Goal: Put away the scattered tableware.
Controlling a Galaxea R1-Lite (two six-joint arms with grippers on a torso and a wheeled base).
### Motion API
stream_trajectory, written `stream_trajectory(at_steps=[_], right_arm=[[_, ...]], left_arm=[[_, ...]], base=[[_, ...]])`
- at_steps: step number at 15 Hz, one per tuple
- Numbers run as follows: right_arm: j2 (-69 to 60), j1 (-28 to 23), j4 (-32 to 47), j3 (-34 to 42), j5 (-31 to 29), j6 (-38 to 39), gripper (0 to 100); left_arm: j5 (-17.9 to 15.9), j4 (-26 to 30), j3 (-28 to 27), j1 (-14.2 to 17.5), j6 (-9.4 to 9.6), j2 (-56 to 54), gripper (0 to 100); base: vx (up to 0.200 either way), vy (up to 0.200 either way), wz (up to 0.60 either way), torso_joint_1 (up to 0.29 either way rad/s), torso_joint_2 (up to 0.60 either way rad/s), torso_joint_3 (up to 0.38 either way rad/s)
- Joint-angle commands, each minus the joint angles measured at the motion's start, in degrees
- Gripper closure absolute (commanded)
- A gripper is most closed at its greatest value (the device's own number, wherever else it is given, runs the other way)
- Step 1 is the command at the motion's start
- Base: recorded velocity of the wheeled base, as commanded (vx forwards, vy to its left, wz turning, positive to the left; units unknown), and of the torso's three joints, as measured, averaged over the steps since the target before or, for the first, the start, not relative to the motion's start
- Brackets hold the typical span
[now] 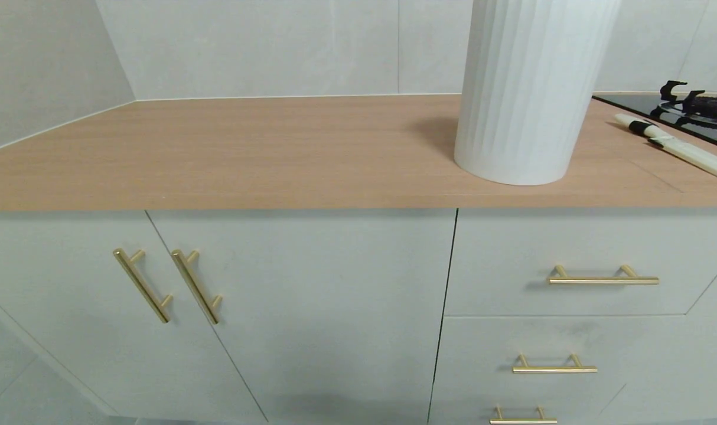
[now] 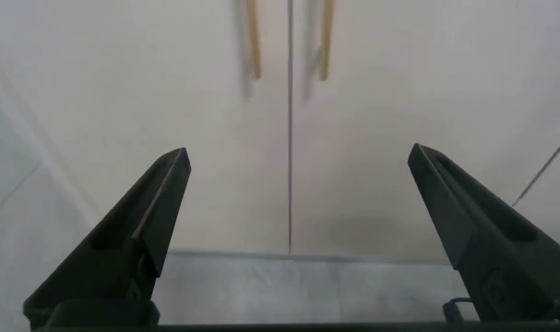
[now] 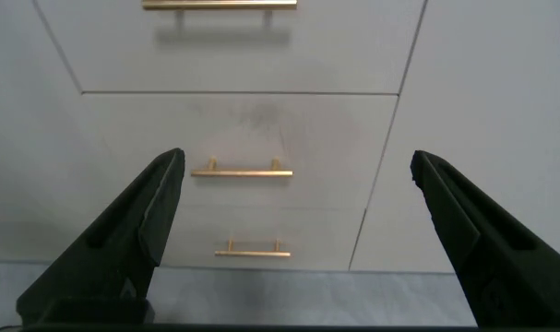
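Cream knife (image 1: 680, 149): lying on counter (image 1: 246, 153), between ribbed white container (image 1: 530, 88) and black hob (image 1: 698, 112). Left gripper (image 2: 298, 155): jaws wide, empty, facing cabinet doors (image 2: 169, 101). Right gripper (image 3: 295, 158): jaws wide, empty, facing drawers (image 3: 243, 129).

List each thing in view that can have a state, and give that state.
left gripper: open, empty, facing the cabinet doors.
right gripper: open, empty, facing the drawers.
cabinet doors: both shut.
drawers: all three shut.
white ribbed container: upright on the countertop.
cream utensil: lying flat on the countertop beside the hob.
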State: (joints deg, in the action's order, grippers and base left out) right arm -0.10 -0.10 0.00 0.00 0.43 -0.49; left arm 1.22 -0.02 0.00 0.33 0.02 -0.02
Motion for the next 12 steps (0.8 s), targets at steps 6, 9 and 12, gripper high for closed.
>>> stream_trajectory(at_steps=[6, 9, 12], right_arm=[[0.1, 0.0, 0.0, 0.0, 0.0, 0.0, 0], [0.1, 0.0, 0.0, 0.0, 0.0, 0.0, 0], [0.1, 0.0, 0.0, 0.0, 0.0, 0.0, 0]], left_arm=[[0.0, -0.1, 0.0, 0.0, -0.02, 0.0, 0], [0.0, -0.1, 0.0, 0.0, -0.02, 0.0, 0], [0.0, -0.1, 0.0, 0.0, -0.02, 0.0, 0]], base=[[0.0, 0.0, 0.0, 0.0, 0.0, 0.0], [0.0, 0.0, 0.0, 0.0, 0.0, 0.0], [0.0, 0.0, 0.0, 0.0, 0.0, 0.0]])
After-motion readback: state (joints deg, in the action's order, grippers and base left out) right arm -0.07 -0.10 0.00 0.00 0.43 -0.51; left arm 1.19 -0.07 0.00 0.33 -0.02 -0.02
